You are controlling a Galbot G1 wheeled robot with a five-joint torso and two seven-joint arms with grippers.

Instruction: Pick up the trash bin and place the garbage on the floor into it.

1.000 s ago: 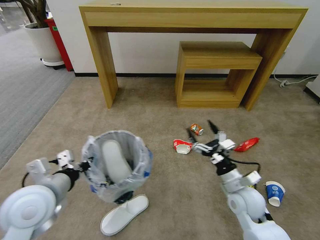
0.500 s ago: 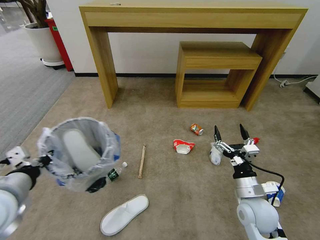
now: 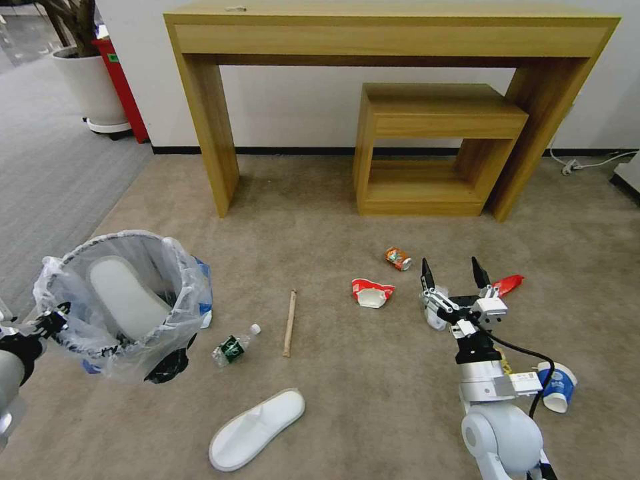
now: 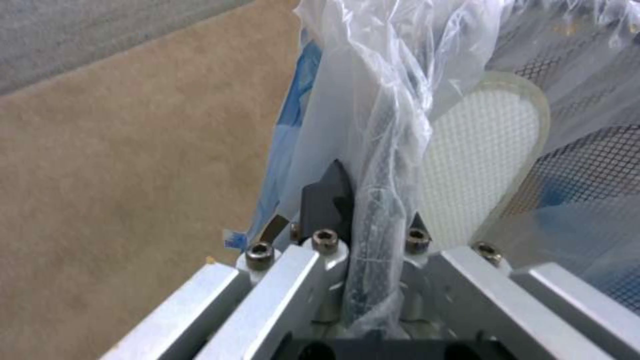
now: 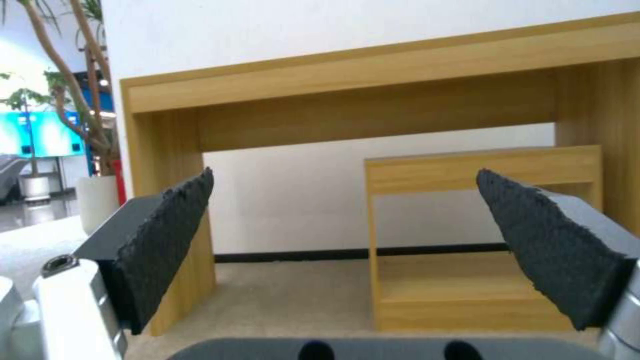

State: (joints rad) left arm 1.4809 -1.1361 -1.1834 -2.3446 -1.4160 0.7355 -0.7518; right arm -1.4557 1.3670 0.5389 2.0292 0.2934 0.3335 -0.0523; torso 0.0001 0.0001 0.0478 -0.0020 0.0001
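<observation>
left gripper (image 4: 353,210) clamped on the trash bin (image 3: 120,300) rim; right gripper (image 3: 452,275) spread wide, holding nothing; green-labelled bottle (image 3: 235,346), print unreadable

- Left gripper (image 3: 50,319): arm cut off by the head view's edge, beside the trash bin (image 3: 120,293).
- Crushed white cup (image 3: 433,313): partly hidden behind the right gripper (image 3: 452,275).
- Red wrapper (image 3: 508,284): near end hidden behind the same gripper.
- Blue-white cup (image 3: 557,388): partly hidden by the right arm's cable.
- Trash bin base: hidden under its plastic bag (image 3: 167,313).
</observation>
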